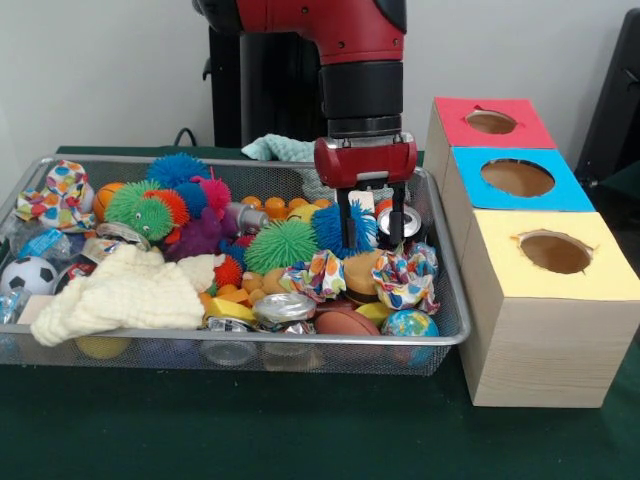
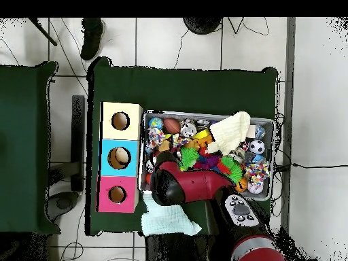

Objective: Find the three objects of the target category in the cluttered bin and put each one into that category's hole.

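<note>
Right now you see the bin (image 1: 445, 335) sitting on the green table (image 1: 300, 430), packed with clutter, and you can read it from left to right in the front view. At the far left a patterned cloth bundle (image 1: 55, 195) lies against the rim, with a small soccer ball (image 1: 28, 273) below it. Next comes a cream knitted cloth (image 1: 125, 290) draped over the front of the pile, and behind it a green spiky ball (image 1: 140, 210) beside a blue spiky ball (image 1: 180, 168). Toward the middle you find another green spiky ball (image 1: 281, 243), with a metal can (image 1: 284, 308) near the front rim.

Just right of the middle, your claw (image 1: 370, 222) hangs down at a slant into the bin. Its two dark fingers (image 1: 344, 220) stand spread apart, with a blue spiky ball (image 1: 328, 228) just beside the left one and a silver can (image 1: 410, 224) at the right one. You cannot tell whether either finger touches anything. Below the claw sit a patterned cloth (image 1: 405, 278) and a small globe ball (image 1: 410, 324).

Right of the bin, close beside it, you see three wooden boxes in a row, each with a round hole on top: red box (image 1: 490, 122) farthest back, blue box (image 1: 520, 180) in the middle, yellow box (image 1: 550, 255) nearest the camera.

From overhead, the arm (image 2: 197, 187) covers the bin's (image 2: 273, 146) near side, and a pale green cloth (image 2: 166, 221) lies on the table next to it.
</note>
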`<action>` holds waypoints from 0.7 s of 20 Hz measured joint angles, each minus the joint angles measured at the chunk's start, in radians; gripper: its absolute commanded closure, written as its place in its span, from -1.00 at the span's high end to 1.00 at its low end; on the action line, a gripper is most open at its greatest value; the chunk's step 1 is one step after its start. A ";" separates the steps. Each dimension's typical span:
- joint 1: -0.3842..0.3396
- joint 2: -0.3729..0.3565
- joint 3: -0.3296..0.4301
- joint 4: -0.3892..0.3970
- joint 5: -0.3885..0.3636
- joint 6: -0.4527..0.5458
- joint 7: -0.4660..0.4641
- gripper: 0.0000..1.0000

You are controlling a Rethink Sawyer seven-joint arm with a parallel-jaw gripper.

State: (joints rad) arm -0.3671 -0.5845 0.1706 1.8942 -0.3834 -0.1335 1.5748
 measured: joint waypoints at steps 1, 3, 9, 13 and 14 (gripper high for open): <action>0.000 0.002 0.000 0.000 0.000 0.000 0.000 1.00; -0.001 0.015 0.000 0.000 0.000 -0.001 0.000 1.00; -0.001 0.051 0.000 -0.001 -0.002 -0.007 0.000 1.00; 0.000 0.085 -0.001 -0.004 -0.002 -0.007 0.000 1.00; 0.001 0.092 -0.003 -0.006 -0.002 -0.007 0.000 1.00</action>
State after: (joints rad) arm -0.3662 -0.4922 0.1679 1.8884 -0.3850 -0.1407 1.5748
